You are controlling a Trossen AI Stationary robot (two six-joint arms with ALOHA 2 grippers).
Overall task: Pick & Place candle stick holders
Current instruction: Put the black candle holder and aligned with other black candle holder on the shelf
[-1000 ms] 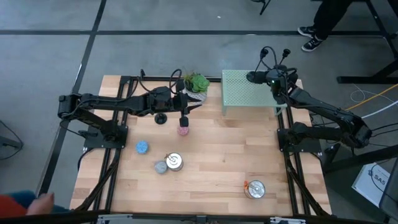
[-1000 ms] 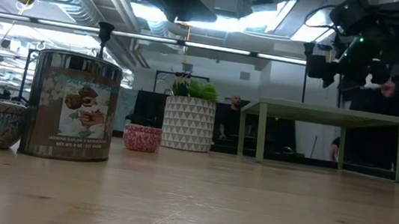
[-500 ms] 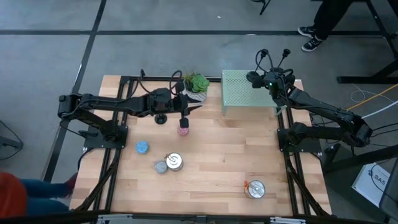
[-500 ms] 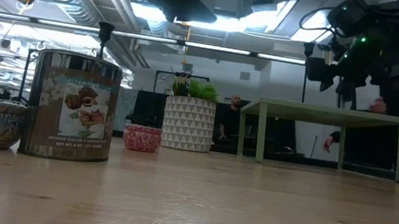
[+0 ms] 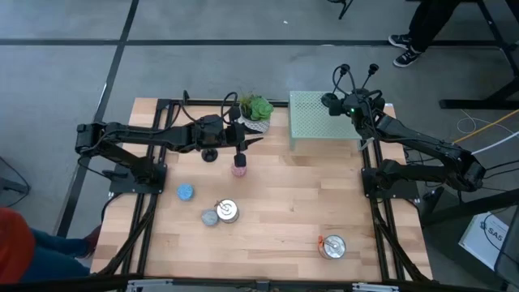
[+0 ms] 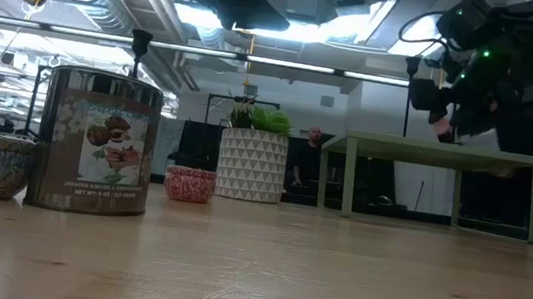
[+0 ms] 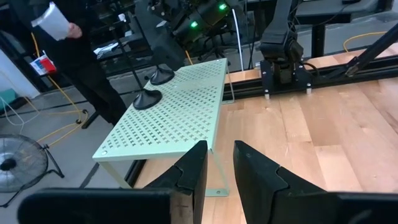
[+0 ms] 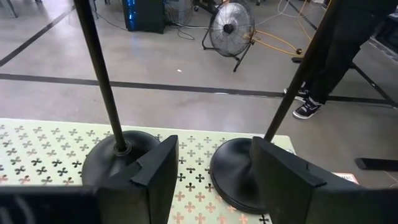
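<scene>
Two black candle stick holders (image 8: 118, 158) (image 8: 239, 174) stand by their round bases on the far right part of a green perforated shelf (image 5: 312, 122). They also show in the left wrist view (image 7: 146, 98) (image 7: 163, 76). My right gripper (image 8: 214, 168) is open low over the shelf. One finger is in front of the left holder's base, and the right holder's base shows in the gap. A third holder (image 5: 209, 154) stands on the table below my left arm, its stem (image 6: 140, 45) upright. My left gripper (image 7: 219, 168) hovers beside it, pointing at the shelf, slightly open and empty.
A potted plant (image 5: 256, 109) stands at the far edge beside the shelf. A pink candle (image 5: 238, 169), a blue candle (image 5: 186, 191), a grey candle (image 5: 210, 217) and two silver tins (image 5: 228, 211) (image 5: 332, 246) sit on the wood. A person (image 5: 16, 243) is by the near left corner.
My left arm and the holders stand as before; my right gripper has moved slightly lower. The person by the near left corner has shifted.
</scene>
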